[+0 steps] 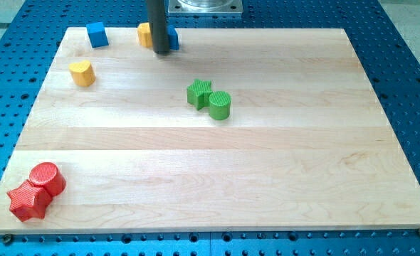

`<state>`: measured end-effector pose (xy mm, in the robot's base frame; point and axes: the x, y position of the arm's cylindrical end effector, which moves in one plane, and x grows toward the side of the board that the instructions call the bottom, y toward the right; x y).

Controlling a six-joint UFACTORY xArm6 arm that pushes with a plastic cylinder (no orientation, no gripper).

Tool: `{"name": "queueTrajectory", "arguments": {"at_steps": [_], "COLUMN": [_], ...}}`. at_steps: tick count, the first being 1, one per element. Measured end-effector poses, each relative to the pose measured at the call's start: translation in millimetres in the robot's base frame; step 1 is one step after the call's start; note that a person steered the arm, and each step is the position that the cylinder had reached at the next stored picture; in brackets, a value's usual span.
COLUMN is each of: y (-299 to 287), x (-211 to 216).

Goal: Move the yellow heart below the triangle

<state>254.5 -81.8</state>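
Observation:
The yellow heart (82, 72) lies near the board's upper left. My tip (161, 52) rests on the board near the top edge, to the right of and slightly above the heart, well apart from it. The rod hides part of a yellow block (144, 33) on its left and most of a blue block (174, 40) on its right. Their shapes cannot be made out. A blue cube (96, 34) sits above the heart near the top edge.
A green star (199, 92) and a green cylinder (220, 105) touch each other near the board's middle. A red cylinder (46, 178) and a red star (26, 201) sit together at the bottom left corner. The wooden board (267, 163) lies on a blue perforated table.

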Motion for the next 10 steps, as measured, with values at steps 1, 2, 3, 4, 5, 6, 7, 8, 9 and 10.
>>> {"name": "queueTrajectory", "arguments": {"at_steps": [1,2,3,4,5,6,7,8,9,10], "y": [9.4,5.0,-29.0,-97.6,-172.5,-192.7,-128.8,-64.9,-6.4,-9.1], "x": [-1.1,15.6,70.7,117.2,124.2,94.6,79.4,75.7,75.6,41.9]}}
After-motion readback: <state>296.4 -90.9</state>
